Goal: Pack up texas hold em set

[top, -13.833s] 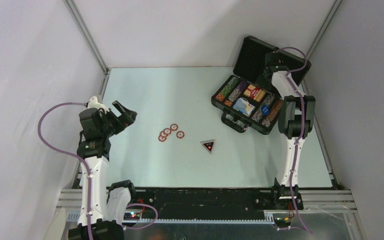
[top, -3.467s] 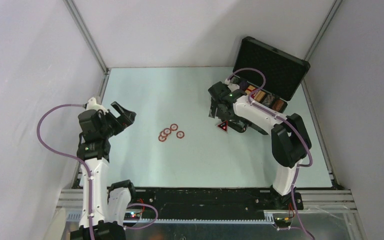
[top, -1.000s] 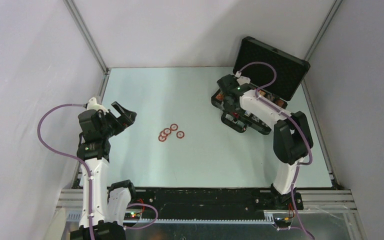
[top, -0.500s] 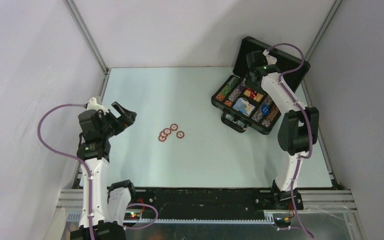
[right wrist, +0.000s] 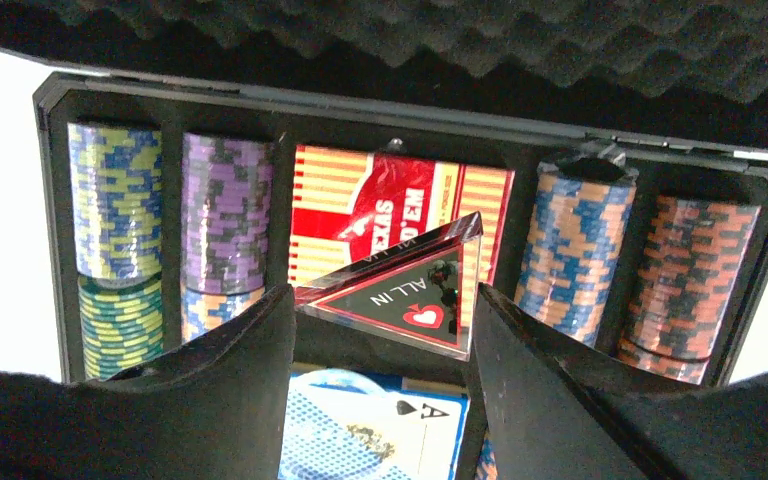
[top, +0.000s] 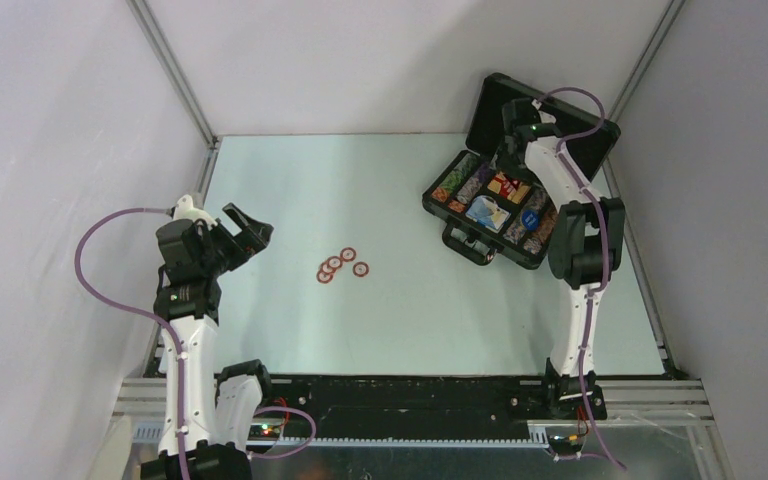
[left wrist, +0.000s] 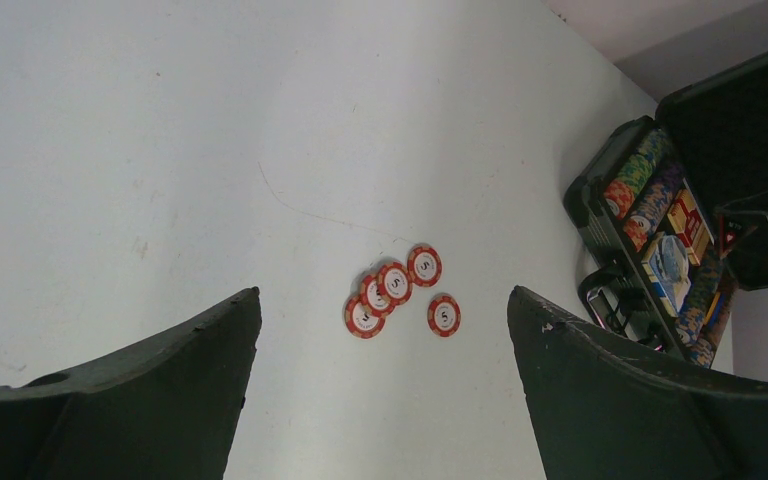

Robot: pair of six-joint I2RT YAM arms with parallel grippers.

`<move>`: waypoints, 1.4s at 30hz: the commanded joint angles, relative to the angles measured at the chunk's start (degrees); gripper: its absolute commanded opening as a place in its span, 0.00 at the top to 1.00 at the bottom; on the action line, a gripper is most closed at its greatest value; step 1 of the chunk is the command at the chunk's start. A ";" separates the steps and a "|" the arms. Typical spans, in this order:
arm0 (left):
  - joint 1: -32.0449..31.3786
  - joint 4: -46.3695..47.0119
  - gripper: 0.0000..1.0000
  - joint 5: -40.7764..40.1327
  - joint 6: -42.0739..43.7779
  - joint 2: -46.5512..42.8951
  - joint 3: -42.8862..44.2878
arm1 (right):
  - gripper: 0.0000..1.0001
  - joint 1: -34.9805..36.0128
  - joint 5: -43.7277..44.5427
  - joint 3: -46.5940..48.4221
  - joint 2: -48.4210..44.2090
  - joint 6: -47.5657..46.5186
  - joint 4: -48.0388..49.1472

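Observation:
The black case point(top: 440, 206) lies open at the back right, its foam-lined lid point(top: 490, 104) standing up. Inside are multicoloured chip rows point(right wrist: 223, 215), a red-white card box point(right wrist: 380, 205) and a blue card deck point(right wrist: 370, 425). My right gripper point(right wrist: 380, 296) point(top: 512, 160) hangs over the case's middle compartment. It is shut on the black triangular marker point(right wrist: 400, 288), which reads "ALL IN" and tilts above the card box. Several red-white round chips point(top: 341, 265) point(left wrist: 397, 285) lie on the table. My left gripper point(top: 248, 230) point(left wrist: 382, 300) is open at the left, away from them.
White walls with metal corner posts point(top: 172, 72) close the table on three sides. The case's handle point(top: 468, 246) sticks out from its front toward the table's middle. A purple cable point(top: 90, 260) loops beside the left arm.
My right gripper has swung with the marker from the case's front-left corner to its back, near the lid. The left arm and the chips have not moved.

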 commanded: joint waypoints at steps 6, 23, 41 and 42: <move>0.70 2.20 0.03 0.81 -0.27 -0.02 -0.20 | 0.36 -1.86 -3.48 5.16 3.84 -1.17 0.01; 0.79 2.25 0.03 0.90 -0.30 -0.06 -0.13 | 0.12 -2.84 -5.26 9.81 7.19 -1.33 -0.89; 0.78 2.21 0.03 0.78 -0.34 -0.17 -0.22 | 0.11 -4.97 -5.12 -11.88 -16.44 -3.23 1.02; 0.78 2.25 0.03 0.80 -0.32 -0.19 -0.22 | 0.12 -4.94 -5.10 -13.17 -17.02 -3.30 -0.48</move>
